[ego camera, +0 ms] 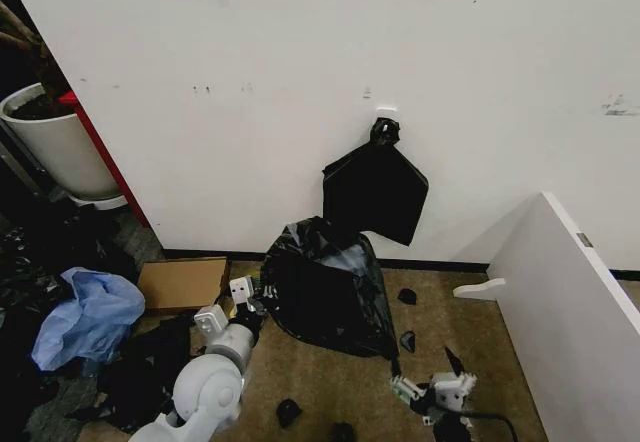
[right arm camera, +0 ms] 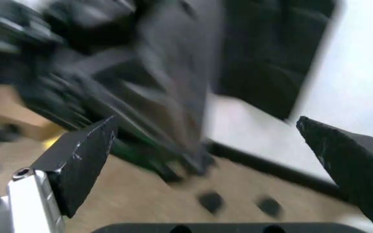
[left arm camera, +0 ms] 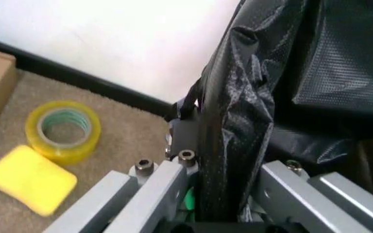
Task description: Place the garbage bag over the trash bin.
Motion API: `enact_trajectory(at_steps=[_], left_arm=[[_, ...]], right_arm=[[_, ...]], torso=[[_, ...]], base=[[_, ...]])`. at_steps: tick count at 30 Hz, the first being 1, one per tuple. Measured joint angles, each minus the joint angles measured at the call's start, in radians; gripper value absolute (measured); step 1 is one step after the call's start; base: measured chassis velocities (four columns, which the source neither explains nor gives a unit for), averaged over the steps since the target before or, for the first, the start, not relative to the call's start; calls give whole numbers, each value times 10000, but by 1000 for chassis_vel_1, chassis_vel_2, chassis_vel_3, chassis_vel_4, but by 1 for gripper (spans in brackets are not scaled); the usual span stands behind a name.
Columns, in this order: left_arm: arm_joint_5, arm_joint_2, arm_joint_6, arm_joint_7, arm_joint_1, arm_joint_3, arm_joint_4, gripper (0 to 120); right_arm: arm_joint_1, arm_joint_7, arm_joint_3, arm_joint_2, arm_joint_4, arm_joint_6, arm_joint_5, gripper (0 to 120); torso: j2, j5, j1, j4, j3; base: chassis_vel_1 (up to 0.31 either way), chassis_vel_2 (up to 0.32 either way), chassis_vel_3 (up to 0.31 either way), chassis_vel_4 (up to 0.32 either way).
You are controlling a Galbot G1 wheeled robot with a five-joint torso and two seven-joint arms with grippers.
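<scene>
The bag (ego camera: 325, 287) hangs loose, with no bin beneath it, above centre floor below the wall. The left pincer (ego camera: 262, 292) grips its 9 o'clock edge; the right pincer (ego camera: 425, 387) hangs wide, apart at 5 o'clock. Placing the bag over the bin likely remains.

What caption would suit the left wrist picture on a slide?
Left gripper shut on the garbage bag, beside a yellow tape roll and yellow sponge on carpet.
</scene>
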Motion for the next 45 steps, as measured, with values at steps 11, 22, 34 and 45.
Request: enact_trajectory(at_steps=[11,22,34,45], left_arm=[[831,-20,-462,334,152,246,196,0],[1786,-243,-749,516,384,410,-44,0],[1913,-494,-620,497,341,472,-62,0],[1876,-583,-553,482,254,441,34,0]], right_arm=[[568,-878,52,309,397,1447,-26,100],[1877,-104,198,384,-319,-25,-4198,100],[3803,-80,-106,343,-942,-404,-5177,98],[4881,-1061,-137,367,-1398,-167,-5626,65]], torso=[[0,2,0,1,0],[0,2,0,-1,0],[0,2,0,1,1],[0,1,1,0,1]], base=[[0,0,0,0],[0,0,0,0],[0,0,0,0],[0,0,0,0]])
